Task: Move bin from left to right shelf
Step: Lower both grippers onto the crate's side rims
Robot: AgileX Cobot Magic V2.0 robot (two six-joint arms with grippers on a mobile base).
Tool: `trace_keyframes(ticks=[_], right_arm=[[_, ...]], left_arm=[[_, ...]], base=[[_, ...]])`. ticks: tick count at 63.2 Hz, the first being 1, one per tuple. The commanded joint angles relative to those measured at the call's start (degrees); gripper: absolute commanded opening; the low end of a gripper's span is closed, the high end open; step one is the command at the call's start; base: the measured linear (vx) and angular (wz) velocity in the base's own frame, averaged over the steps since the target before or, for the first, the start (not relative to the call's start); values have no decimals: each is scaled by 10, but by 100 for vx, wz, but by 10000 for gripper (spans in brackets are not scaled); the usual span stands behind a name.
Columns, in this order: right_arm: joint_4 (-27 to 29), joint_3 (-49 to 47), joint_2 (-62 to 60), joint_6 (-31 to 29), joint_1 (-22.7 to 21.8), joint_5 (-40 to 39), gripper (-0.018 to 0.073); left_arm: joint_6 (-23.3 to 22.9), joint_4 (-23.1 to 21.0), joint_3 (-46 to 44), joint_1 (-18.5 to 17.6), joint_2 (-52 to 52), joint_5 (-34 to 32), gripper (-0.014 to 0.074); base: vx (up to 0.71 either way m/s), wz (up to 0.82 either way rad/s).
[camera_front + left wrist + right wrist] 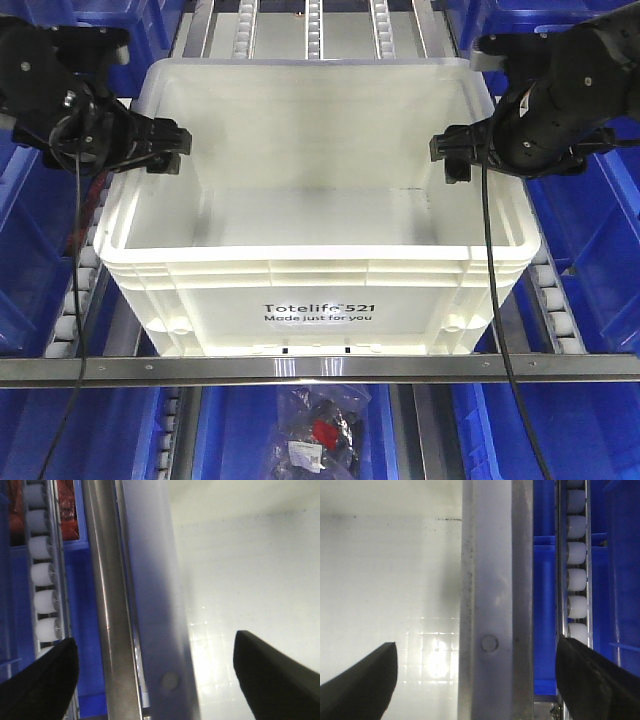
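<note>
Between the spread fingers of the left tool (172,147) and of the right tool (450,157) runs a side rim of the bin (320,270), which sits on the roller shelf (100,368). Neither clamps it. Empty and stiff, it looks light but bulky and smooth-walled, so the ribbed rim at mid-side seems the soundest hold.

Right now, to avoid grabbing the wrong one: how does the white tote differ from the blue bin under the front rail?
The white bin is printed in black on its front; the blue bin shows no print. The white bin sits above the rail, the blue bin below it. The white bin is empty; the blue bin holds a clear bag. Both are open-topped.
</note>
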Motion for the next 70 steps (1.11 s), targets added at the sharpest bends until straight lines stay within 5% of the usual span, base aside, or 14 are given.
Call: trace_keyframes(ticks=[1, 70], right_arm=[[-15, -20, -18, 1, -3, -27, 594], [2, -62, 8, -23, -13, 51, 393]], left_arm=[[-9, 6, -21, -4, -15, -19, 589], [-8, 0, -21, -4, -12, -3, 555]], base=[[0, 0], [0, 0]])
